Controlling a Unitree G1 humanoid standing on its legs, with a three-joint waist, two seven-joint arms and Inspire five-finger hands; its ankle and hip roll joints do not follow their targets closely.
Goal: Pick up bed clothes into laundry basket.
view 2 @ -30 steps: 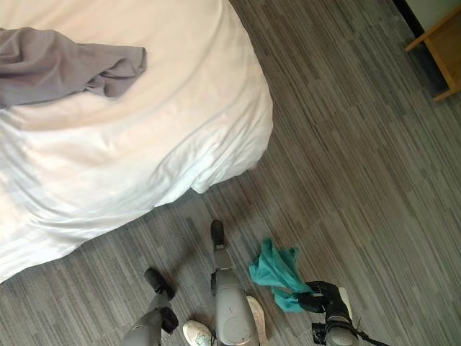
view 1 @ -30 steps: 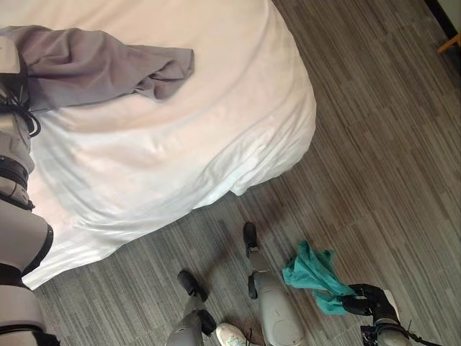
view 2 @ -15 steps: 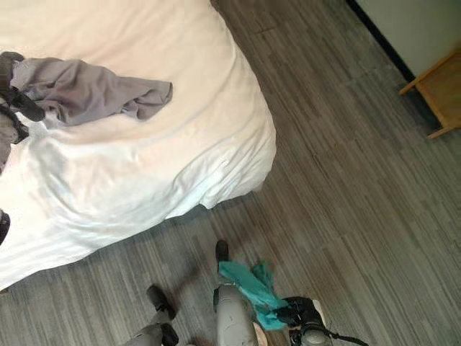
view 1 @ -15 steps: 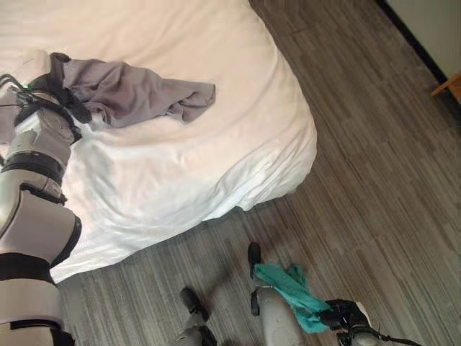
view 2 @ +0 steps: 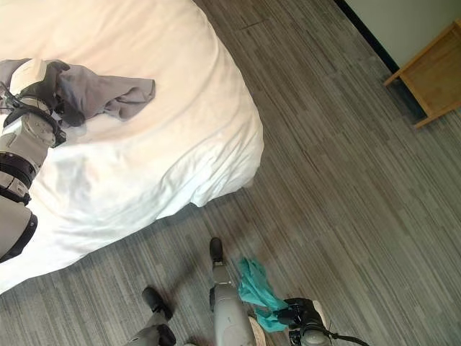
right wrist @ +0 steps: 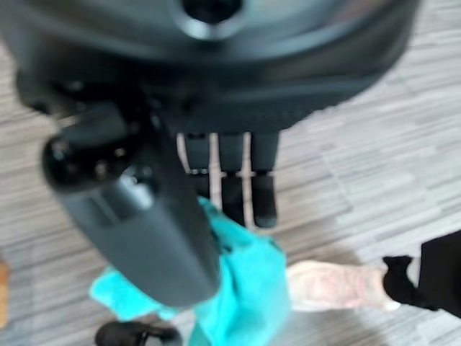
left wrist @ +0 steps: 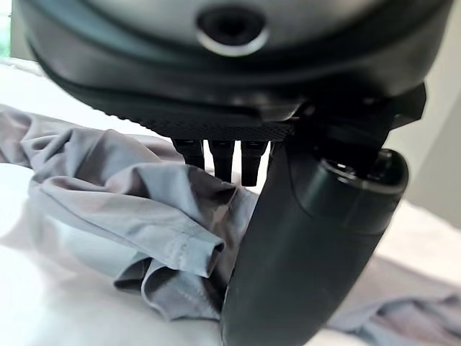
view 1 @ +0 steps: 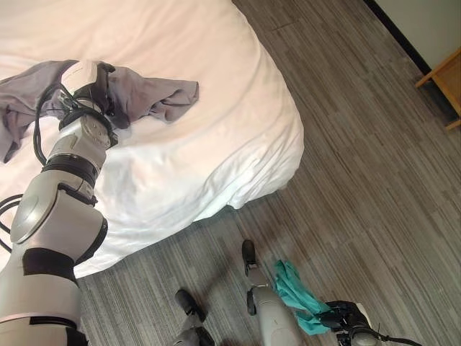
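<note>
Grey garment (view 1: pixel 144 94) lies crumpled on the bed (view 1: pixel 216 144), long axis running across the mattress: one end trails off toward the left edge of the head views, the other ends in a bunched tip (view 1: pixel 184 92) pointing toward the bed's rounded corner. Left hand (view 1: pixel 97 90) sits on its middle, arm reaching up from lower left. Left wrist view gives the detail the head views can't: fingers (left wrist: pixel 220 155) dip down into the folds, thumb (left wrist: pixel 310 245) presses against the cloth from the near side, so the fabric (left wrist: pixel 137 216) lies between them, not yet pinched. Garment rests on the sheet, not lifted.

Second piece: teal cloth (view 1: pixel 295 295) hangs low over the floor (view 1: pixel 374 166), well away from the bed, at the bottom of the head views. Right hand (view 1: pixel 342 317) holds it by one end; the rest drapes up and left from the hand. Right wrist view shows fingers (right wrist: pixel 234 184) curled onto the teal fabric (right wrist: pixel 238 288) with the thumb (right wrist: pixel 137 223) closed across it, clamped. That view also catches a patterned shoe (right wrist: pixel 331 285) on the floor past the cloth.

Right eye view shows more of the wooden furniture (view 2: pixel 432 72) by the wall at upper right; the left eye view catches just its corner.
</note>
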